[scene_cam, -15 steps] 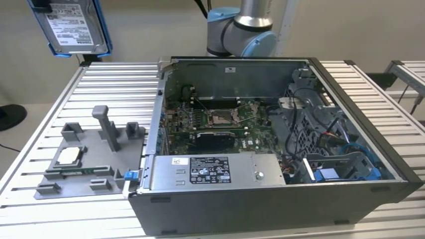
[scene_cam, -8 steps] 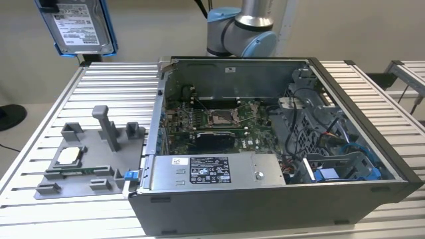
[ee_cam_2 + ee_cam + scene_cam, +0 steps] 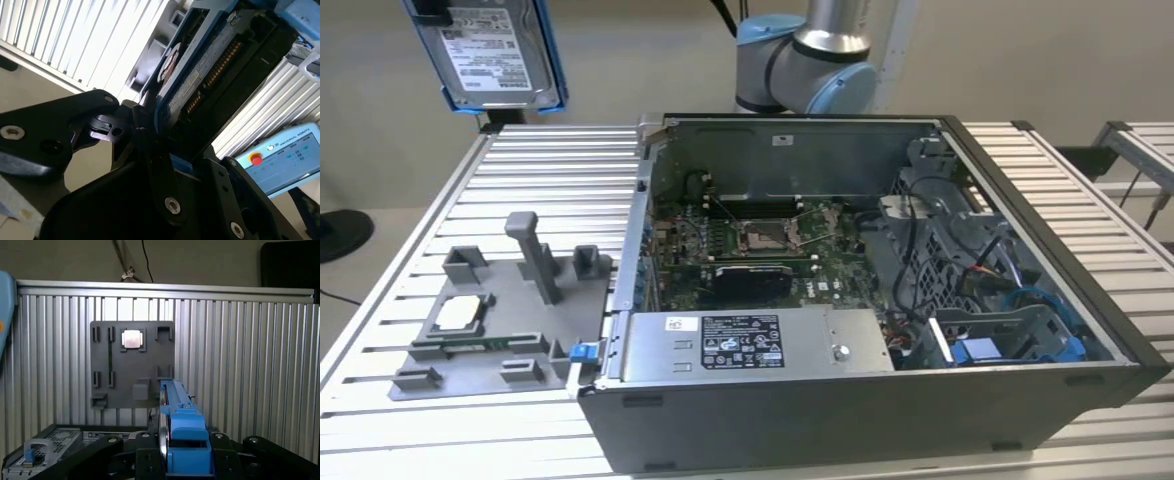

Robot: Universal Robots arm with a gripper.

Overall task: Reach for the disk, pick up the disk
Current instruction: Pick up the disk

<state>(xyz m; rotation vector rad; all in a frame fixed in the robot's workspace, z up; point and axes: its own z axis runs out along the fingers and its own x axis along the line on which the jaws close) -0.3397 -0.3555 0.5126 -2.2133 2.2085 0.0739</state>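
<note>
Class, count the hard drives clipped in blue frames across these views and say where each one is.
1: the disk, held up by the gripper, at the exterior view's top left above the table. Others may be hidden inside the computer case.

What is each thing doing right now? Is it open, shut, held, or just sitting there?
disk: held up in the air, label showing.
gripper: shut on the disk.
computer case: open, insides showing.
small square chip: sitting loose on the grey fixture.
</note>
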